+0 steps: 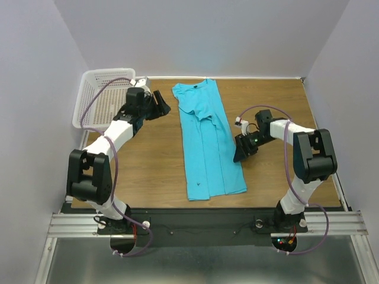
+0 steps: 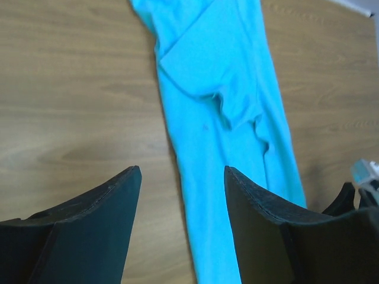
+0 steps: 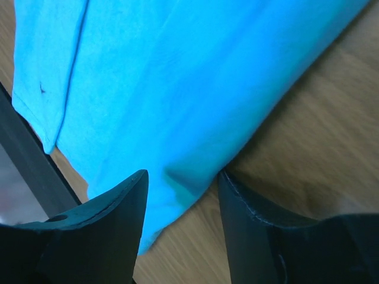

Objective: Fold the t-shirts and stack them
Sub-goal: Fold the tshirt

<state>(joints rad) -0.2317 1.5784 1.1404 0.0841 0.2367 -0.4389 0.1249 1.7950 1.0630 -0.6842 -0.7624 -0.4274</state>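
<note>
One turquoise t-shirt (image 1: pixel 206 139) lies on the wooden table, folded lengthwise into a long strip, neck at the far end. It also shows in the left wrist view (image 2: pixel 225 106) and the right wrist view (image 3: pixel 172 89). My left gripper (image 1: pixel 161 104) is open and empty, just left of the shirt's far end. My right gripper (image 1: pixel 241 152) is open, low at the shirt's right edge; in the right wrist view (image 3: pixel 182 180) the cloth's edge lies between the fingers, not pinched.
A white mesh basket (image 1: pixel 102 97) stands at the far left corner, behind the left arm. The table's dark near edge (image 3: pixel 35 165) runs close to the shirt's hem. Bare wood (image 1: pixel 148 165) lies on both sides of the shirt.
</note>
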